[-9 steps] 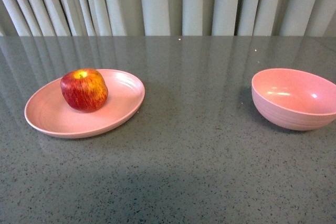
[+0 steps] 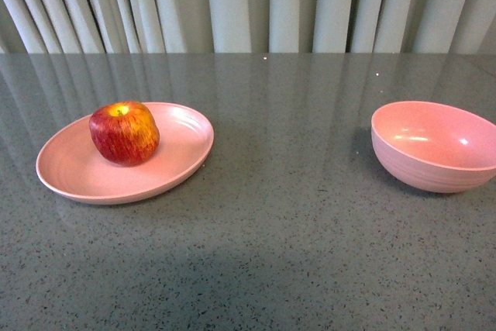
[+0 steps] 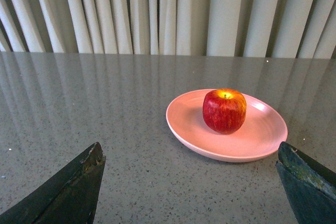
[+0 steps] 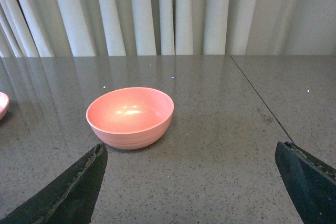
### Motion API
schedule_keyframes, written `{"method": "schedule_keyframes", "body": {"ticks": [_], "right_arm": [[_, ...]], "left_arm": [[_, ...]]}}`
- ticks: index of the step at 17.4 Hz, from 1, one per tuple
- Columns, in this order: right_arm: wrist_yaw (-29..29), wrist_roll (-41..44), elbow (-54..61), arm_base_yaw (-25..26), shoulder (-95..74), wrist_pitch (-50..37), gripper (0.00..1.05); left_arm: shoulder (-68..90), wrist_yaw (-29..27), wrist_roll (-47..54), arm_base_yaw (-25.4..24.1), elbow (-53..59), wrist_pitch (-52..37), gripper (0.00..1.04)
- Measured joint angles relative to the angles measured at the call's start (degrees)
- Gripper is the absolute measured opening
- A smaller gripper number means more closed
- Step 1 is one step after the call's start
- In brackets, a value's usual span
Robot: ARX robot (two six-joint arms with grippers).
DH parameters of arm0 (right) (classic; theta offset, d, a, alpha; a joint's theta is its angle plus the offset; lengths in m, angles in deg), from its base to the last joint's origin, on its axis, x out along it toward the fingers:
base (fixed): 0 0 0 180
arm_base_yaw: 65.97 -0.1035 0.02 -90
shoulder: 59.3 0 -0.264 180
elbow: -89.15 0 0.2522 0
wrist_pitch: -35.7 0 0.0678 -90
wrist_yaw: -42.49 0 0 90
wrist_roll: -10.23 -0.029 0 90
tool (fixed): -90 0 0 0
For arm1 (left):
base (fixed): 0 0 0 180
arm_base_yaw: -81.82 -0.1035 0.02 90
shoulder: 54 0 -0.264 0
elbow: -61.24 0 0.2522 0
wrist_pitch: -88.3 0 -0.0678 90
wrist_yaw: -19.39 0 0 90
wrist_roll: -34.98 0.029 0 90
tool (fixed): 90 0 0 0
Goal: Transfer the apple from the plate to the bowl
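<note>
Apple [image 2: 124, 132] on plate [image 2: 70, 172]; bowl [image 2: 418, 170] cut off @ rt edge.

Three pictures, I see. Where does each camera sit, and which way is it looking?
Front view: on the robot's body, between its arms, facing across the grey table toward the curtain; apple on the plate at left, bowl at right; nothing of the robot shows.
Left wrist view: on the left wrist, looking out through the open left pincer at apple and plate.
Right wrist view: on the right wrist, looking through the open right pincer at the bowl.
Shared: the front view holds what both wrist views see.
</note>
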Motion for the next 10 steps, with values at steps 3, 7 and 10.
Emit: {"method": "schedule_keyframes", "body": {"ticks": [3, 7, 10], "right_arm": [[0.0, 0.0, 0.0, 0.0, 0.0, 0.0, 0.98], [0.0, 0.0, 0.0, 0.0, 0.0, 0.0, 0.98], [0.0, 0.0, 0.0, 0.0, 0.0, 0.0, 0.98]], "left_arm": [[0.0, 0.0, 0.0, 0.0, 0.0, 0.0, 0.98], [0.0, 0.0, 0.0, 0.0, 0.0, 0.0, 0.98], [0.0, 0.0, 0.0, 0.0, 0.0, 0.0, 0.98]]}}
